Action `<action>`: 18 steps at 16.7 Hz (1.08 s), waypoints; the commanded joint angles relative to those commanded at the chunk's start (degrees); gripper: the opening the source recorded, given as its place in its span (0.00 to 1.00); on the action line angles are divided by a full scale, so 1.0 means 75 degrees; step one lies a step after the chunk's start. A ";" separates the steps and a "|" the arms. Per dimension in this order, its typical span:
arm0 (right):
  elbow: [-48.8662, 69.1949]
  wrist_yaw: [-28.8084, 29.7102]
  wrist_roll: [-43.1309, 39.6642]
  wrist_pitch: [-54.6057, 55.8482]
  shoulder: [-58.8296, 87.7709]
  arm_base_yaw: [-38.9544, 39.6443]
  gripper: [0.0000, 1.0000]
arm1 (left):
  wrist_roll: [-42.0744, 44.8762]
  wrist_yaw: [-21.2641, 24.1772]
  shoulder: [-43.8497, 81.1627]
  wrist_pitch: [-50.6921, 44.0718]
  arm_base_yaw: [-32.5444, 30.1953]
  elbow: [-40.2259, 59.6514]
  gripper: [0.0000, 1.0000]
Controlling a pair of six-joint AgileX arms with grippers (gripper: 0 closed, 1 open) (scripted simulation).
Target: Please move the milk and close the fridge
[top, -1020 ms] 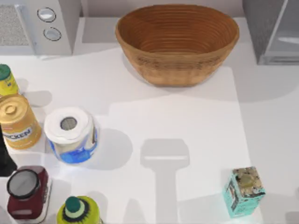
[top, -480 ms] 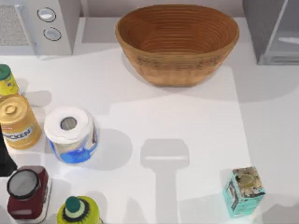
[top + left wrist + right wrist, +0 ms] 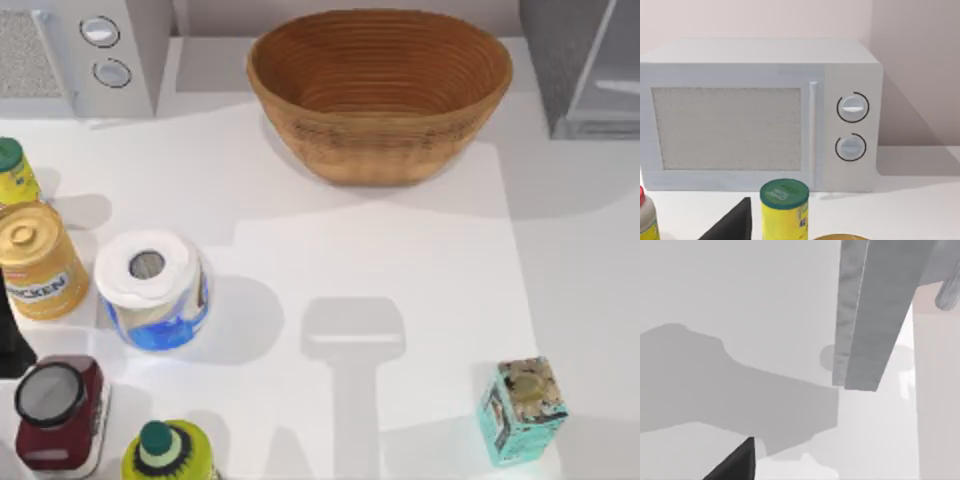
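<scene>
Currently fridge at table's back-right corner, door panel hinged open, edge-on in right wrist view. Gripper states: can't tell.

My table carries the basket at the back centre, between the microwave in the back left corner and the fridge in the back right. Down the left side stand jars and bottles, the paper roll just beside them. The patterned carton stands alone, front right
</scene>
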 joint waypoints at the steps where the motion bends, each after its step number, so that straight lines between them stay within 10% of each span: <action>1: 0.0149 -0.0218 -0.0446 0.0004 0.0461 -0.0409 1.00 | 0.0000 0.0000 0.0000 0.0000 0.0000 0.0000 1.00; 12: 0.0557 -0.0833 -0.1721 0.0027 0.1772 -0.1557 1.00 | 0.0000 0.0000 0.0000 0.0000 0.0000 0.0000 1.00; 18: 0.0533 -0.0445 -0.0142 0.1524 0.1841 -0.0235 1.00 | 0.0000 0.0000 0.0000 0.0000 0.0000 0.0000 1.00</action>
